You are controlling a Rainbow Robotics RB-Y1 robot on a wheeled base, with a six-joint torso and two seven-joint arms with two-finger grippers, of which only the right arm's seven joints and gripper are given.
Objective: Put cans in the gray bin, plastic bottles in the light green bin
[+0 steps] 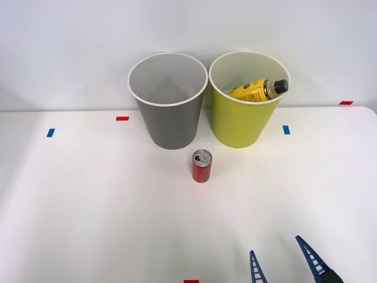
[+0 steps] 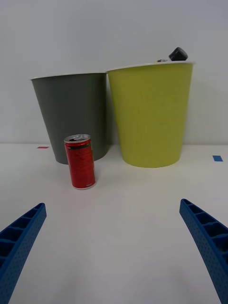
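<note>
Red and upright, the small aluminium drink can [image 1: 201, 165] stands just before the tapered gray plastic bin [image 1: 169, 97]. I hold the right gripper [image 1: 281, 260] released, well short of it. An off-centre approach could topple it.

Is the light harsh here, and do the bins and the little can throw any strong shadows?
Front view: soft, even light; the red can and both bins cast only faint shadows on the white table. Right wrist view: same soft light, a mild sheen on the can, no hard glare.
</note>
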